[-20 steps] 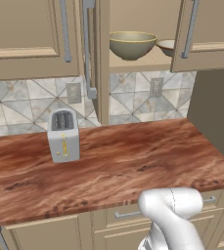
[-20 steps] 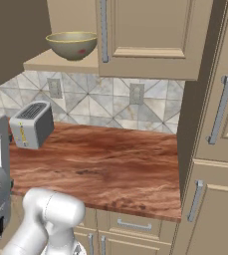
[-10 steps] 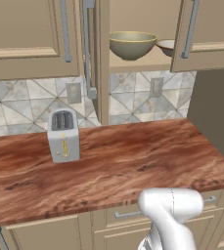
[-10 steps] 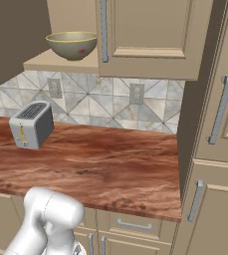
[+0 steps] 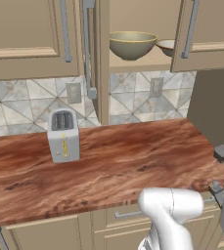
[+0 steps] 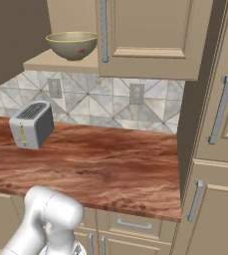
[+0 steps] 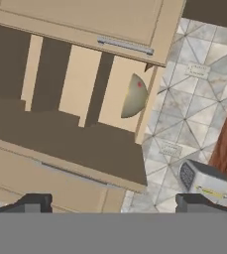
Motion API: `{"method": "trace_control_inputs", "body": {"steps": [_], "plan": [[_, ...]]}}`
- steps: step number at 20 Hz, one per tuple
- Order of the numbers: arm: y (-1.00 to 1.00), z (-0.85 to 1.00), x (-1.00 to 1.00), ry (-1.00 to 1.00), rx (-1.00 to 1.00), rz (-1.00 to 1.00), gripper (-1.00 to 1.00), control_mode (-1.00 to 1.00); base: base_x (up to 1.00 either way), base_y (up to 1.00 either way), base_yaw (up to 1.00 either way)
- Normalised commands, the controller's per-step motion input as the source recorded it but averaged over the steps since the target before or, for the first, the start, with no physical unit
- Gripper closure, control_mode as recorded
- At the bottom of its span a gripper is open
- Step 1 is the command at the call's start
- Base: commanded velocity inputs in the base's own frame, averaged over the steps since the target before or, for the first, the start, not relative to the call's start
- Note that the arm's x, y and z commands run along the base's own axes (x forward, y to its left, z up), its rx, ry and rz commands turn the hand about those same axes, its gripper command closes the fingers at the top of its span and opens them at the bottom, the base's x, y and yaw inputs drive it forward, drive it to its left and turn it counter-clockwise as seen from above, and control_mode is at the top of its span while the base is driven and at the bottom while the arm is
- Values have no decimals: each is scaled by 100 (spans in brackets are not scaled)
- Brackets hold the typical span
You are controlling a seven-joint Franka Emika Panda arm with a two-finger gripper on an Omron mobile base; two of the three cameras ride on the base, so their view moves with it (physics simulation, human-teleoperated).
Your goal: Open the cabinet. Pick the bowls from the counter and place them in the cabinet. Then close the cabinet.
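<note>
Both bowls (image 5: 131,44) sit on the shelf of the cabinet (image 5: 143,61), doors open, bench (image 5: 108,156) holds the toaster (image 5: 63,135). Hand (image 7: 112,203) open, empty. Risk: door swing clips the deep bowl, possibly near the edge.

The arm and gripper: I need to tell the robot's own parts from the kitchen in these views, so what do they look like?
The arm is glossy white, built of rounded tubular segments with a thin dark seam. No cables show, but the base has a dark marking. The gripper has two small, dark grey, blocky finger tips.
</note>
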Motion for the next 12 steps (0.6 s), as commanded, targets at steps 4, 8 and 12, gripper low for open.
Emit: {"method": "trace_control_inputs", "body": {"steps": [4, 8, 12], "plan": [[100, -7, 20, -25, -4, -11, -100, -100, 0, 0, 0], [100, -17, 19, -18, -5, -14, -100, -100, 0, 0, 0], [100, -14, 23, -10, -3, -14, -100, -100, 0, 0, 0]]}}
